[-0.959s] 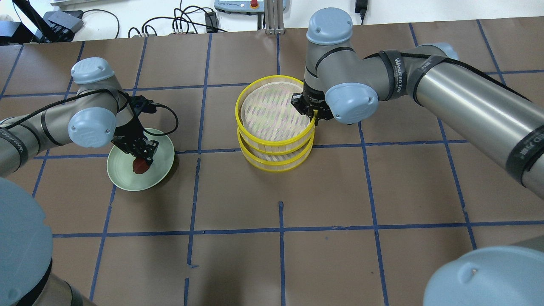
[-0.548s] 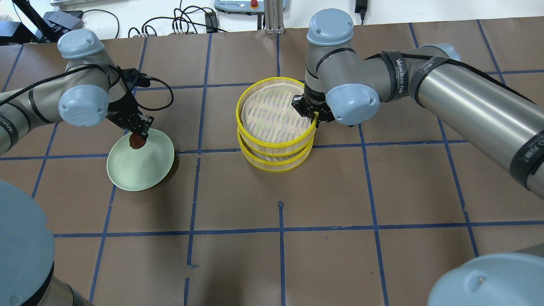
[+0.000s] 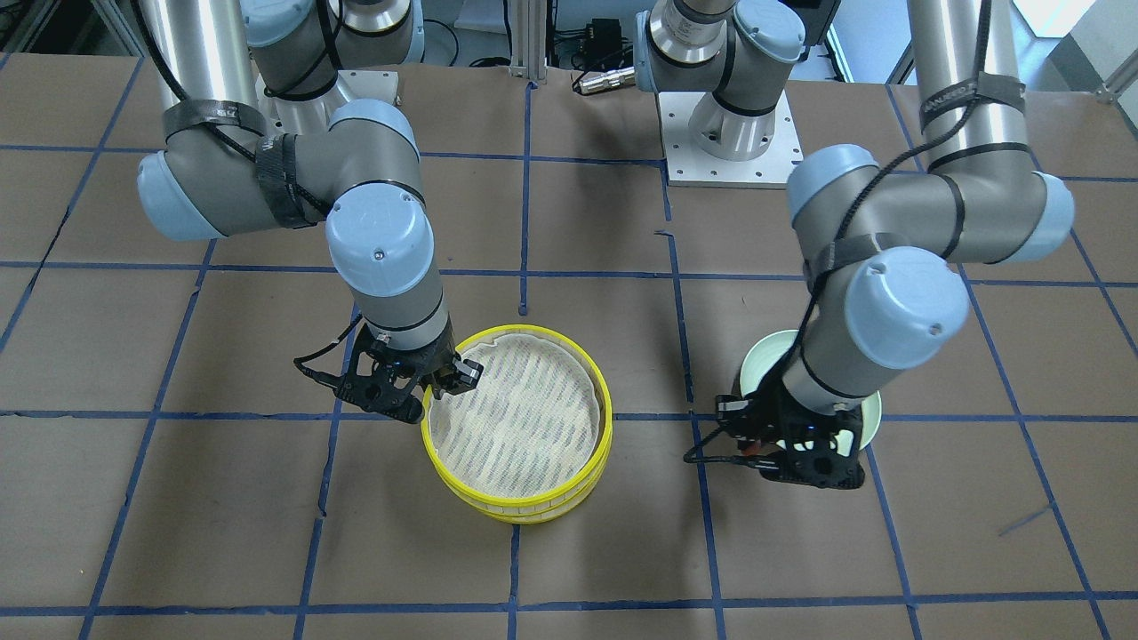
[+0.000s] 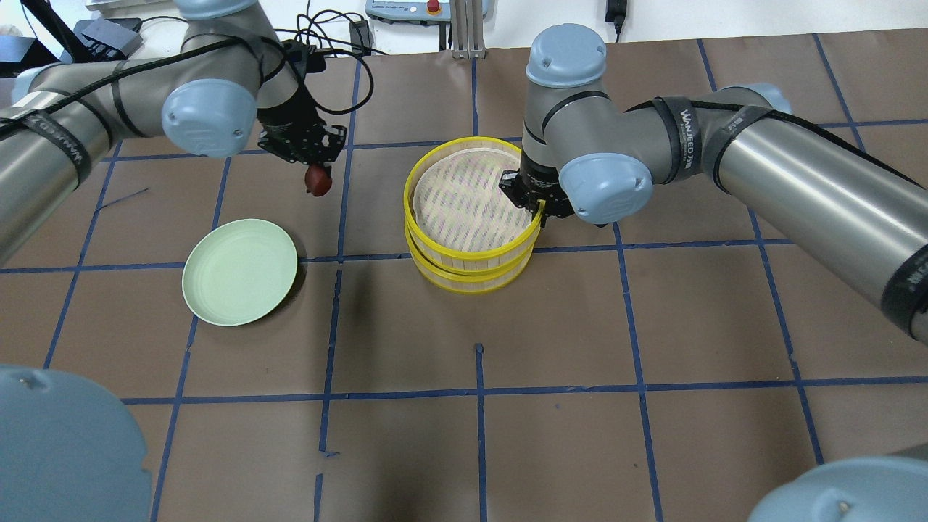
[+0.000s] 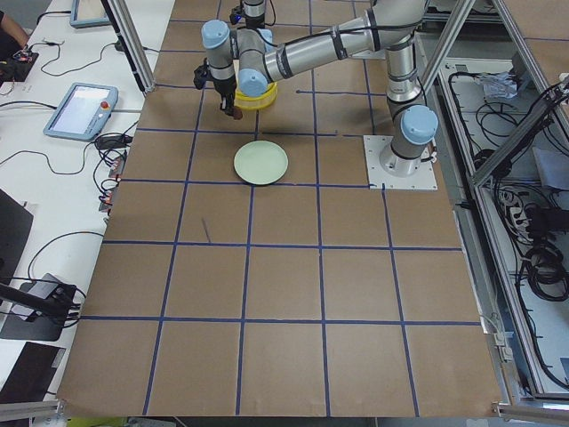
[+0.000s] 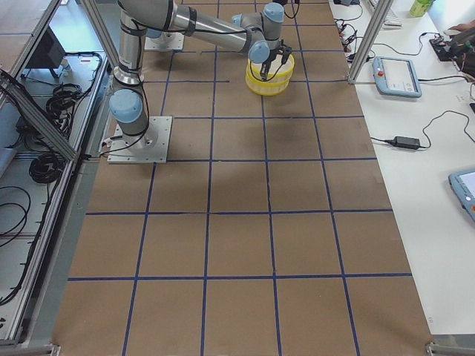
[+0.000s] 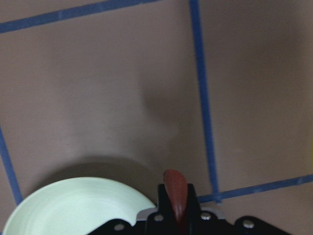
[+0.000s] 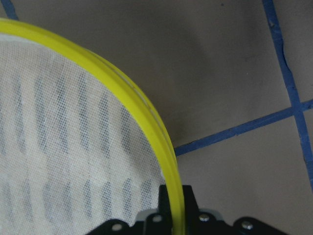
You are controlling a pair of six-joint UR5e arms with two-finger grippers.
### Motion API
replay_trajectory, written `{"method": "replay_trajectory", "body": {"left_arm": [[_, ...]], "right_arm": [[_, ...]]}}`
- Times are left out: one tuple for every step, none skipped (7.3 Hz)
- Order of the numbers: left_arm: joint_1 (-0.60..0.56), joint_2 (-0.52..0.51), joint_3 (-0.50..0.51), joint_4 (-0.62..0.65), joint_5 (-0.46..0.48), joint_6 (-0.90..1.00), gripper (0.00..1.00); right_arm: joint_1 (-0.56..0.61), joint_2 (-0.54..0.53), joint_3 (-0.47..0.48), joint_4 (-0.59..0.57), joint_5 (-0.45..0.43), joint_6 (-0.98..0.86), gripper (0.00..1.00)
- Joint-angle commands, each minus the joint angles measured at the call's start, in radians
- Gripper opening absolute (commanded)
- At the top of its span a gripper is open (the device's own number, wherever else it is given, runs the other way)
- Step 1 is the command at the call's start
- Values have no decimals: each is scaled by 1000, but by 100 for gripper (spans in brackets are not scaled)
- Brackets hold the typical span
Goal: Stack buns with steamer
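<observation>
My left gripper is shut on the dark red-brown bun and holds it in the air, left of the steamer and beyond the plate. The left wrist view shows the bun pinched between the fingers. The pale green plate holds nothing. My right gripper is shut on the yellow rim of the top steamer tray. That tray sits a little offset over the lower tray. Its mesh floor is bare. The white bun is hidden.
The brown table cover carries blue tape grid lines. Cables and a control pendant lie beyond the far edge. The plate also shows in the exterior left view, with the steamer behind it.
My left gripper lifted the red-brown bun off the plate and carried it up and right toward the steamer. The plate now holds nothing. The right gripper kept its hold on the rim.
</observation>
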Motion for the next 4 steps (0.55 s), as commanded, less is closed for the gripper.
{"method": "replay_trajectory", "body": {"left_arm": [[-110, 1, 26, 27, -204, -363, 19], [-118, -4, 10, 42, -225, -383, 20], [-120, -7, 5, 42, -233, -380, 70], [-120, -9, 3, 42, -233, -381, 100]], "right_arm": [[0, -1, 6, -4, 0, 5, 21], [0, -1, 6, -11, 0, 7, 37], [0, -2, 4, -14, 0, 7, 46], [0, -2, 4, -14, 0, 7, 55]]}}
